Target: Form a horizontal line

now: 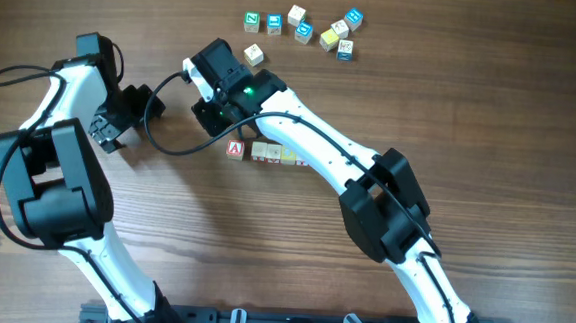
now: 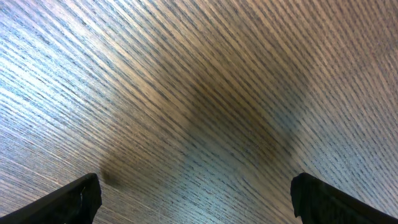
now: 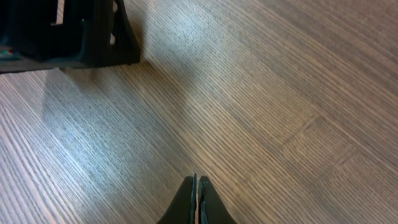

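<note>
In the overhead view the horizontal line lies mid-table. A cube with a red "A" is at its left end, with two cream cubes to its right. Next come a yellow cube and part of another cream cube; any more of the line is hidden under my right arm. My right gripper is shut and empty, just up and left of the "A" cube. In the right wrist view its fingers are pressed together over bare wood. My left gripper is open and empty at the left. Its jaws stand wide apart over bare wood.
Several loose cubes with blue, green, cream and yellow faces are clustered at the far edge. A single cream cube lies next to the right wrist. The left gripper's black body shows in the right wrist view.
</note>
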Controlling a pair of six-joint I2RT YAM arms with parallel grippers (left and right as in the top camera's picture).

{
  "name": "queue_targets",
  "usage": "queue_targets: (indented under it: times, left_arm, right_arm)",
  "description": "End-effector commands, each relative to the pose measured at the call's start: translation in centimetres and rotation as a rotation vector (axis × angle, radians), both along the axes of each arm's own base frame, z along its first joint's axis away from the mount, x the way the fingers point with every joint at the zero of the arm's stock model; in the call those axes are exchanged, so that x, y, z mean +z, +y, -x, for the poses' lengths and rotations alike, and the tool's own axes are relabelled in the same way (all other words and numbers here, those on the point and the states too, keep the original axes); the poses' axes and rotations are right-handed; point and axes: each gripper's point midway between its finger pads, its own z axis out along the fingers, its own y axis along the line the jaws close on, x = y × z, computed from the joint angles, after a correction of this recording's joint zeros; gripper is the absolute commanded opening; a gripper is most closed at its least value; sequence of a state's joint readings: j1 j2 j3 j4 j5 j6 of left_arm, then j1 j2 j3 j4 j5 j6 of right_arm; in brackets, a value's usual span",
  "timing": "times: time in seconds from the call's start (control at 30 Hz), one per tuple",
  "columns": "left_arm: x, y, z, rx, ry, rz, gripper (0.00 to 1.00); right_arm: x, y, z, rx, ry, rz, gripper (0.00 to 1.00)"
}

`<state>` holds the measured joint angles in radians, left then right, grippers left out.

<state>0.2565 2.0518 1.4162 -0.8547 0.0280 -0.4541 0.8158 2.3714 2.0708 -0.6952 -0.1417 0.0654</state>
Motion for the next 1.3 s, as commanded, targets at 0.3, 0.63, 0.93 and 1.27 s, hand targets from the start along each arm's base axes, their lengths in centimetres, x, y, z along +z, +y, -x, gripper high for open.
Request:
queue_targets:
  times: [0.3,0.63,0.93,1.27]
  left_arm:
    - [-0.5,0.0,0.1,-0.002,0.009,0.011,1.00]
    - [-0.5,0.0,0.1,-0.001,0.008,0.010,1.00]
    - [-0.5,0.0,0.1,-0.001,0.008,0.010,1.00]
    - [-0.5,0.0,0.1,-0.001,0.009,0.011,1.00]
  right_arm:
    - [-0.5,1.1,-0.5,-0.008,-0.012,-0.036,0.04]
    - [-0.3,1.3,-0.7,-0.011,-0.019,-0.047,0.04]
    - [-0.6,1.0,-0.4,-0.011,-0.002,-0.028,0.04]
    - [-0.9,0.7,-0.1,-0.011,0.009,-0.017,0.04]
